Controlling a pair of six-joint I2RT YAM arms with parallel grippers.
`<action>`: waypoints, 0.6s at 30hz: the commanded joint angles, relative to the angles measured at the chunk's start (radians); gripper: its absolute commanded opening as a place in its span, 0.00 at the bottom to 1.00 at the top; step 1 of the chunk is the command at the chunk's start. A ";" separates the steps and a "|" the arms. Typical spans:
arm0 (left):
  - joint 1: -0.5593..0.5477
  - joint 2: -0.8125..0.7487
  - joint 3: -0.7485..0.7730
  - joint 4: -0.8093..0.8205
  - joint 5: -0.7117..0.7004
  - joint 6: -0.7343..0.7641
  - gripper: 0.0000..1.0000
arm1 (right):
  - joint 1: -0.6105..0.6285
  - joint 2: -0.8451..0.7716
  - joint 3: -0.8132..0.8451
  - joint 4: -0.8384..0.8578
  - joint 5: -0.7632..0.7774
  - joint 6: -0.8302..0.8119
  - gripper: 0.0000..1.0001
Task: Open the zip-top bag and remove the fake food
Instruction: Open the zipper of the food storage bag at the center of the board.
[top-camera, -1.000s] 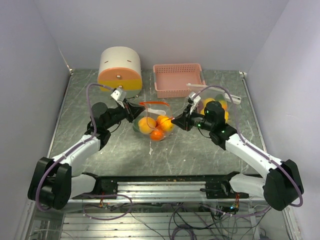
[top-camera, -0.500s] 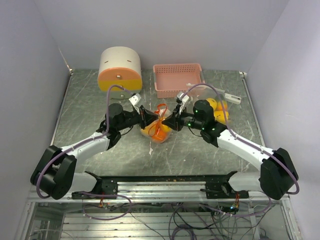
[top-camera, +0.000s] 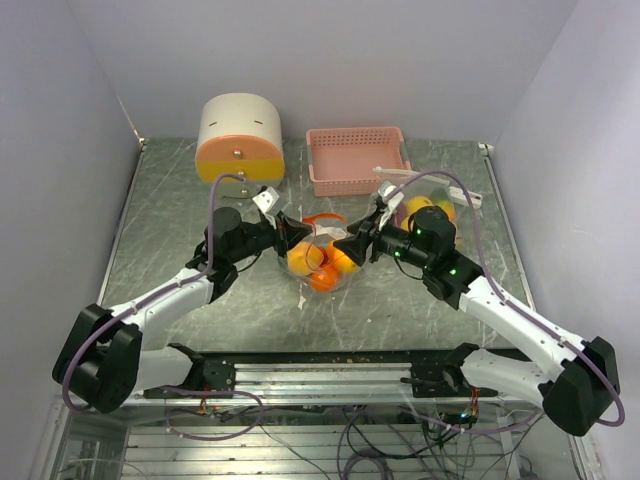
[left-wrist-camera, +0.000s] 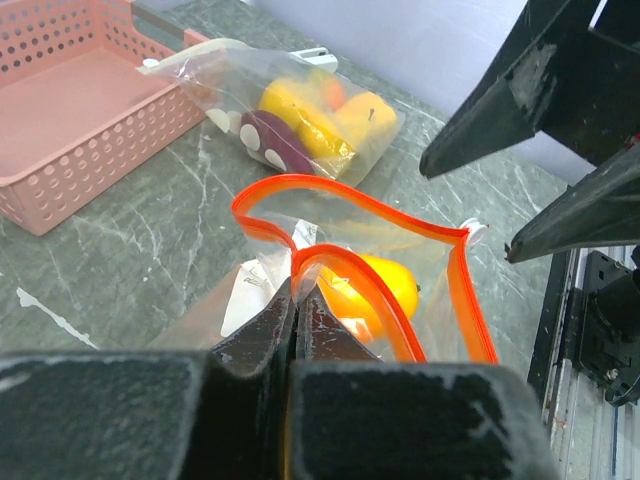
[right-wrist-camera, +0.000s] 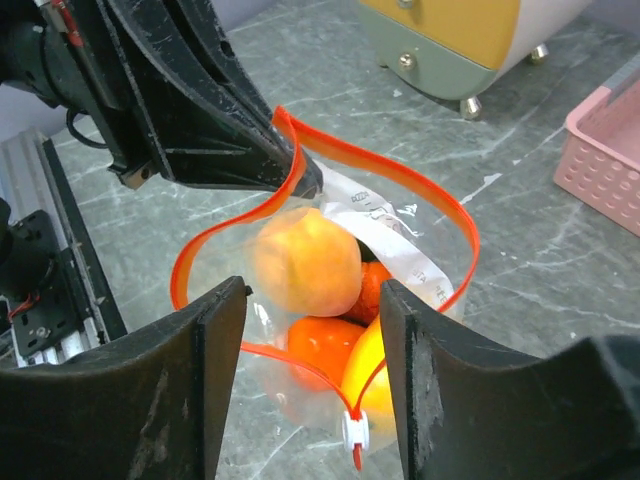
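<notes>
The clear zip-top bag (top-camera: 318, 262) with an orange rim stands at mid-table, its mouth gaping upward. Inside lies the fake food (top-camera: 304, 258): a peach (right-wrist-camera: 305, 262), an orange piece (right-wrist-camera: 320, 352) and a yellow piece (right-wrist-camera: 368, 385). My left gripper (top-camera: 283, 233) is shut on the bag's left rim (left-wrist-camera: 345, 268), the plastic pinched between its fingertips (left-wrist-camera: 297, 288). My right gripper (top-camera: 352, 243) stands open over the bag's right side, its fingers (right-wrist-camera: 222, 330) straddling the rim near the white slider (right-wrist-camera: 352, 430) and holding nothing.
A second bag (top-camera: 430, 207) with purple and yellow pieces lies at the back right, beside a pink basket (top-camera: 356, 158). The round cream and orange drawer box (top-camera: 239, 135) stands at the back left.
My right gripper has opened and let go of the bag's rim. Both arms first closed in around the bag, then the right one drew back a little. The bag's mouth now gapes.
</notes>
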 joint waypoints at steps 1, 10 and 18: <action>-0.003 0.013 0.019 0.039 0.056 0.011 0.07 | 0.002 -0.004 0.037 -0.021 0.079 -0.002 0.57; -0.003 -0.022 0.012 0.028 0.077 0.018 0.07 | 0.003 0.195 0.121 -0.029 0.172 -0.004 0.55; -0.003 -0.037 0.009 0.002 0.071 0.034 0.07 | 0.002 0.313 0.153 -0.007 0.207 -0.001 0.53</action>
